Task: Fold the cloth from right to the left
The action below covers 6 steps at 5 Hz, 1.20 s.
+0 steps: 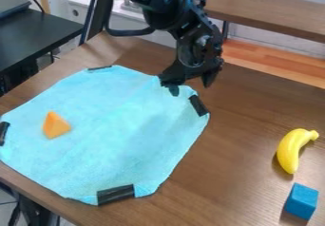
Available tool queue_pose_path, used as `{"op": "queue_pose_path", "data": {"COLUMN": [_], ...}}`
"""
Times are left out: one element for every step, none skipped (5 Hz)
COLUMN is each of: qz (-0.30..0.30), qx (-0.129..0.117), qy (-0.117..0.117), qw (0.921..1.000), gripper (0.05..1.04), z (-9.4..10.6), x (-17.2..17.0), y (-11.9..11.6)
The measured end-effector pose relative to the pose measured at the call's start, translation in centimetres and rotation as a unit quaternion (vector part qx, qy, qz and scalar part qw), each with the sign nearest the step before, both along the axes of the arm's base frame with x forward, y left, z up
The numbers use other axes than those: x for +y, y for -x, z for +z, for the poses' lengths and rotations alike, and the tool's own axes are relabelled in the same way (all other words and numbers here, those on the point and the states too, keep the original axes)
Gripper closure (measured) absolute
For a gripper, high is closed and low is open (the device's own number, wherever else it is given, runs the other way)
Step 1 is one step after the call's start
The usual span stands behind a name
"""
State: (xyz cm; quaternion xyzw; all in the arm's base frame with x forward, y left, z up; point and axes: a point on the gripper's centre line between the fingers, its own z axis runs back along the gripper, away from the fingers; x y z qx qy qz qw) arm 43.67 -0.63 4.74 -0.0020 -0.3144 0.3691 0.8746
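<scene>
Blue block [301,201] lies nearest, cloth [114,144] reaching under the tool [191,87]

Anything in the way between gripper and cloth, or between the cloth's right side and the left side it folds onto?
Nothing visible stands between the gripper and the cloth near its upper-right edge. On its left part, an orange wedge sits where the fold would probably land.
</scene>
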Motion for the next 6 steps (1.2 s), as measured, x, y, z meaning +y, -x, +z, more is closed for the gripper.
{"op": "queue_pose_path", "data": {"qz": [0.0, 0.004, 0.009, 0.016, 0.015, 0.017], "qx": [0.01, 0.008, 0.015, 0.014, 0.017, 0.013], "qy": [-0.012, -0.022, -0.032, -0.041, -0.048, -0.045], "qw": [0.9999, 0.9997, 0.9993, 0.9989, 0.9986, 0.9988], "gripper": [0.084, 0.084, 0.084, 0.084, 0.128, 0.396], "z": [-1.2, -1.7, -3.1, -3.6, -4.3, -4.3], "x": [-0.5, -0.9, -1.2, -0.9, -1.4, -1.4], "y": [-0.2, -0.7, -1.1, -1.3, -1.3, -1.4]}}
